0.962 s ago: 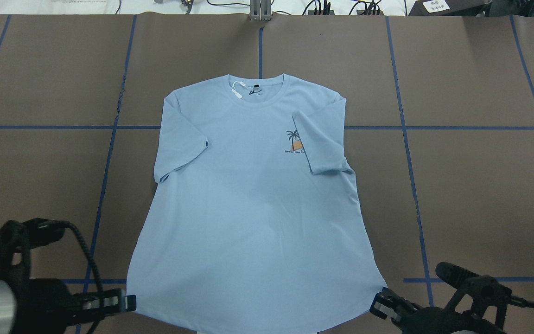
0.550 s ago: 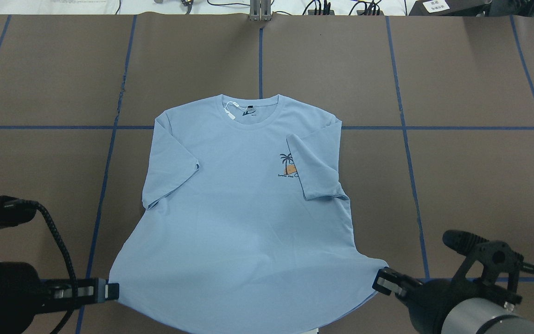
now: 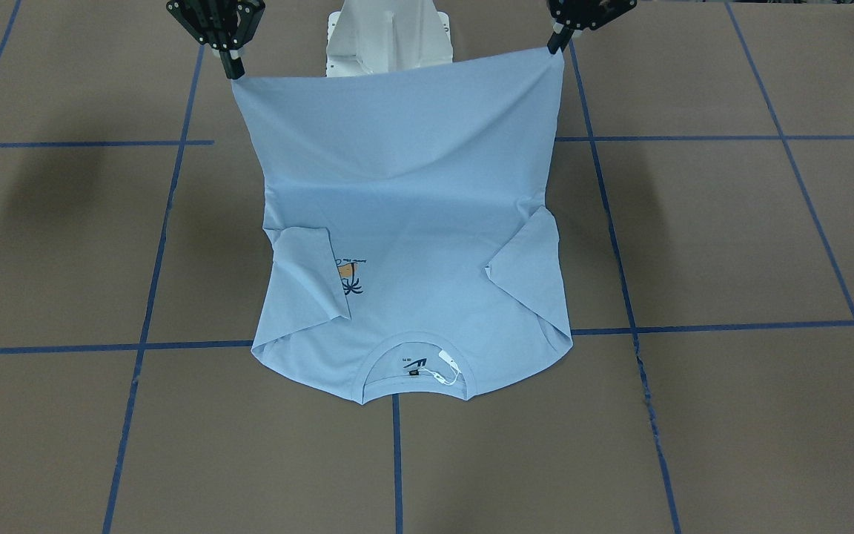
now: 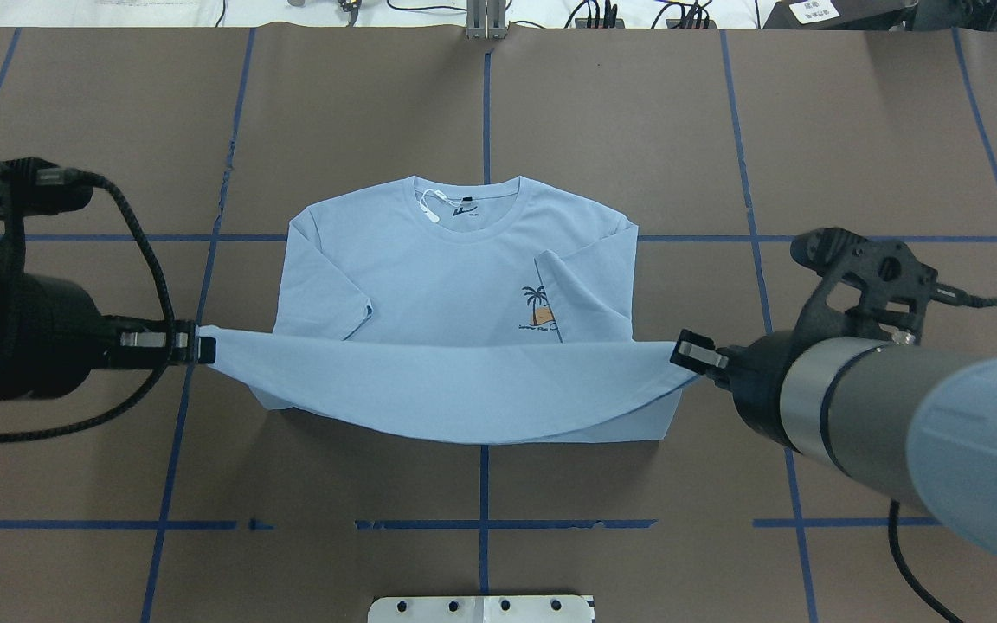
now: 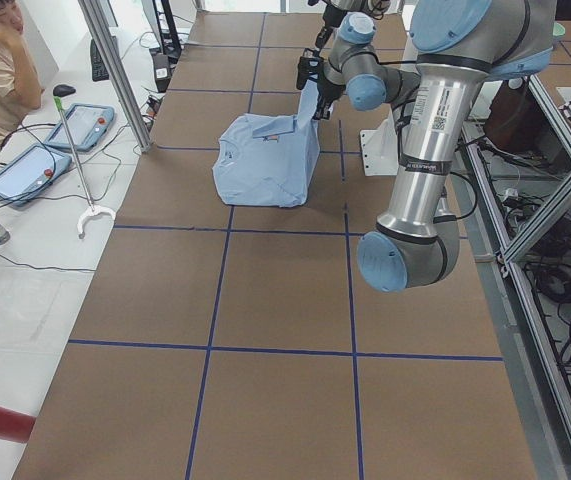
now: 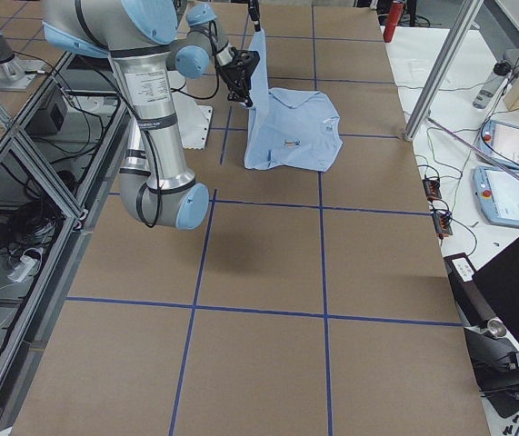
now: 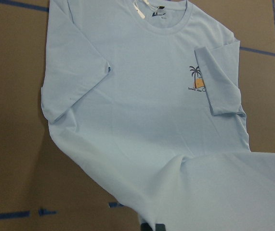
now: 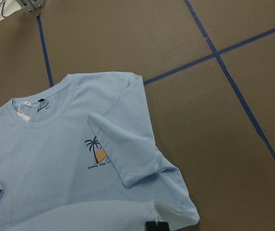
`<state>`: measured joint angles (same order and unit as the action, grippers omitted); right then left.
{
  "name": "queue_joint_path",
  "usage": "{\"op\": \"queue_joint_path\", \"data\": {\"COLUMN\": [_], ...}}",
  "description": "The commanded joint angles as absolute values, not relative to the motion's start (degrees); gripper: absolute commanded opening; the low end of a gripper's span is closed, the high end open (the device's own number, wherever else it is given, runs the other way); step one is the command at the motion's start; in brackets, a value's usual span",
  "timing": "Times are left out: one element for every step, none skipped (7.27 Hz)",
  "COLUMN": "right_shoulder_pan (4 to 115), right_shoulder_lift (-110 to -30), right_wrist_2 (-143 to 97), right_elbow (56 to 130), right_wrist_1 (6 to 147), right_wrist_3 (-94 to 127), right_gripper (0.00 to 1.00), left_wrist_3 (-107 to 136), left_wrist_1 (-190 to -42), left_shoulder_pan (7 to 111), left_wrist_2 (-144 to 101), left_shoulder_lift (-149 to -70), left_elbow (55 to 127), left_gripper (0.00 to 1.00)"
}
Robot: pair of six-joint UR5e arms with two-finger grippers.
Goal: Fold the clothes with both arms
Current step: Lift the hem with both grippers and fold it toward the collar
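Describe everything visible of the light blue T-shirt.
The light blue short-sleeved T-shirt of soft fabric lies chest up on the brown table, collar away from the robot, both sleeves folded inward. It has a palm print and a white tag. The left gripper and right gripper hold its hem corners up.

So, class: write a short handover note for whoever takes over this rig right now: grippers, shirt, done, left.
Left gripper: shut on one bottom corner of the T-shirt.
Right gripper: shut on the other bottom corner.
Shirt: collar end flat on the table, bottom end raised and stretched between the grippers.
Done: both corners gripped and lifted.
Left: probably carry the bottom edge to the collar, lay it down, release.
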<state>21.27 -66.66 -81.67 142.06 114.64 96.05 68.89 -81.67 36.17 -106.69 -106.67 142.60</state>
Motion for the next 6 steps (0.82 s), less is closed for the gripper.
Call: {"op": "queue_joint_path", "data": {"right_shoulder_pan": [29.7, 31.9, 32.9, 34.2, 35.3, 35.5], "right_shoulder_lift": [-60.5, -59.6, -59.5, -59.5, -57.8, -54.4], "right_wrist_2": [-84.3, -85.1, -85.1, -85.2, -85.2, -85.1], "right_elbow": [130.9, 126.6, 120.6, 115.3, 109.9, 102.2], "right_wrist_1": [113.8, 111.5, 104.5, 98.1, 95.4, 93.6], "right_wrist_3": [89.9, 88.6, 88.2, 87.7, 86.5, 86.0], "right_gripper": [0.0, 0.0, 0.0, 0.0, 0.0, 0.0], "left_wrist_3": [64.3, 62.0, 61.5, 61.4, 61.4, 61.4], "left_wrist_1": [-81.4, -81.9, -84.3, -89.9, -95.8, -98.8], "left_shoulder_pan": [41.1, 42.8, 43.4, 43.9, 44.5, 44.5], "left_wrist_2": [-107.0, -107.0, -105.1, -104.0, -103.3, -101.3], "left_shoulder_lift": [-111.3, -114.6, -116.3, -116.7, -117.2, -118.9], "left_elbow": [132.1, 126.0, 120.9, 114.9, 108.6, 103.0], "left_gripper": [0.0, 0.0, 0.0, 0.0, 0.0, 0.0]}}
